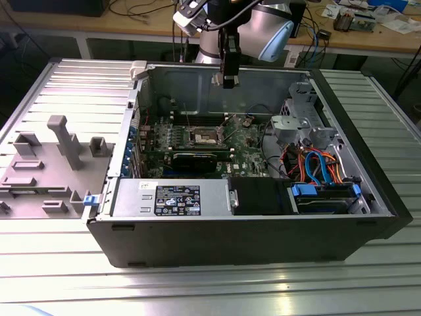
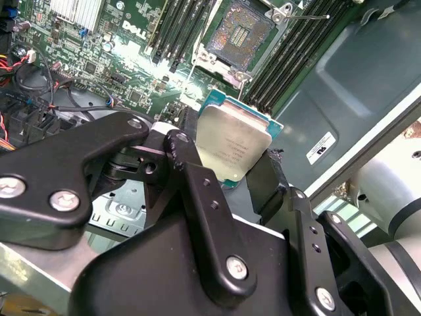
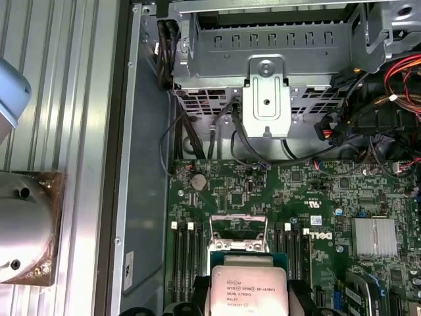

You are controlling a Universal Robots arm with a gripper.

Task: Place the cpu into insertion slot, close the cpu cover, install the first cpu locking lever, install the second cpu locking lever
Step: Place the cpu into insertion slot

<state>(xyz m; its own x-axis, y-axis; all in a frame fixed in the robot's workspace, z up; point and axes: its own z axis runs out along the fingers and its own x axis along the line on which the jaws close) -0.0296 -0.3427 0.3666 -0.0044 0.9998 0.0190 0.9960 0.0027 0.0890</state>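
A ribbed metal bench (image 1: 197,289) carries an open case (image 1: 230,237) mid-frame in the exterior view and a grey tray (image 1: 39,178) at that view's left, a wooden bench (image 1: 131,29) behind along the top edge, while the claw (image 1: 229,80) pinches the cpu (image 2: 231,146) above the motherboard (image 1: 250,151), well apart from the open slot (image 2: 240,29), cables (image 1: 316,164) bunched at centre right.

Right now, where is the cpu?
In the second wrist view the cpu is clamped in the claw, in the air over the green motherboard and apart from the uncovered insertion slot.
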